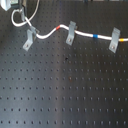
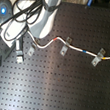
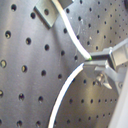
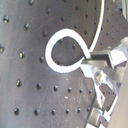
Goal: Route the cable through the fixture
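The white cable (image 1: 50, 32) runs across the perforated board in both exterior views. Its red band (image 1: 61, 26) lies before the middle fixture (image 1: 71, 31), and its blue band (image 1: 95, 36) before the right fixture (image 1: 114, 40). Its loose end curls into a loop (image 4: 62, 50) near the left fixture (image 1: 29, 37); whether it sits in that clip I cannot tell. My gripper (image 3: 91, 59) is shut on the cable (image 3: 75, 42) just past this fixture (image 3: 47, 15). In the second exterior view the gripper (image 2: 18, 51) hangs beside the left fixture (image 2: 27, 51).
The arm (image 2: 44, 14) and its dark hoses (image 2: 22, 8) cover the second exterior view's upper left. A device with a blue light (image 2: 3, 10) stands at the second exterior view's left edge. The black hole-grid board (image 1: 65, 90) stretches on below the cable.
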You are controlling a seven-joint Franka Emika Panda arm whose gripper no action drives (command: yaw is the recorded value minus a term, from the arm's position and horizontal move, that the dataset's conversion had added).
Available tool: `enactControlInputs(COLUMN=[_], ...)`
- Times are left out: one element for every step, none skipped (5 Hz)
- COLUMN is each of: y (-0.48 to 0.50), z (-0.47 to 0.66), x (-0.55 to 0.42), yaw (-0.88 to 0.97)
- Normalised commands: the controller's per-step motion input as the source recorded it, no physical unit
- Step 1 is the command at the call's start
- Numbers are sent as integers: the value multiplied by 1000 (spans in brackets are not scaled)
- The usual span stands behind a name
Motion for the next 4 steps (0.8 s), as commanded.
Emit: enactControlInputs(y=[12, -50, -51, 43], z=[-346, -497, -369, -121], x=[271, 274, 218, 155], yaw=[0, 0, 43, 57])
